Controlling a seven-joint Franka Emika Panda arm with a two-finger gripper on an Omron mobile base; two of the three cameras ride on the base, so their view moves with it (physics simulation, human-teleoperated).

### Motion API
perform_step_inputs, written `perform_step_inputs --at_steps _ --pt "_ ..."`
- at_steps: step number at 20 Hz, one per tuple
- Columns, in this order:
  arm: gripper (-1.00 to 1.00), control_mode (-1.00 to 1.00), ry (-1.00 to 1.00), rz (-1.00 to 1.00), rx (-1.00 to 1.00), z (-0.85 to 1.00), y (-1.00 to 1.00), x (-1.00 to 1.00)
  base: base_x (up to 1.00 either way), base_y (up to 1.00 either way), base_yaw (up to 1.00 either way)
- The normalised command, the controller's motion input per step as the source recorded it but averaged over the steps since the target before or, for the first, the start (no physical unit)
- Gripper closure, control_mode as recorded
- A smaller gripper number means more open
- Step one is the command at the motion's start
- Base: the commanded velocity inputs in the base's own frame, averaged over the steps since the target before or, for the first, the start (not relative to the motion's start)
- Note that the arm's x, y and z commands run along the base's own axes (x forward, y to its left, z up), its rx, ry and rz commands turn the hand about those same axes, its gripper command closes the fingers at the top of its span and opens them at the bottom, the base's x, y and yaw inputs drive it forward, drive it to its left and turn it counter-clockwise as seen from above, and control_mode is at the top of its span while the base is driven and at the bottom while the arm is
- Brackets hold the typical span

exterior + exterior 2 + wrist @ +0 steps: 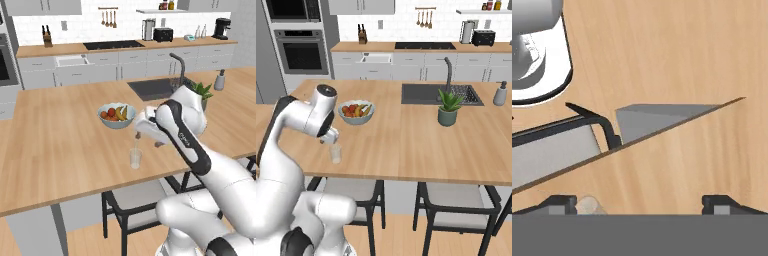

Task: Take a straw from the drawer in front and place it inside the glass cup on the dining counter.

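The arm [200, 165] was glossy white, built of fat rounded segments with dark bands at the joints, a black stripe with small lettering along one link, and two small dark fingertips [562, 202] on its claw [644, 204].

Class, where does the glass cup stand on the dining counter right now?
The glass cup stands near the dining counter's front edge, in front of the fruit bowl and just under the open hand, above a chair.
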Motion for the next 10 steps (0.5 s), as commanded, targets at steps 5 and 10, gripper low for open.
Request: perform_step_inputs --at_steps 5,10 --pt "-1.00 -1.00 -0.19 0.00 -0.29 0.00 0.43 -0.55 0.00 0.00 0.00" --pt "-1.00 -1.00 -0.01 0.00 -0.19 -0.01 0.34 -0.29 0.00 0.00 0.00"
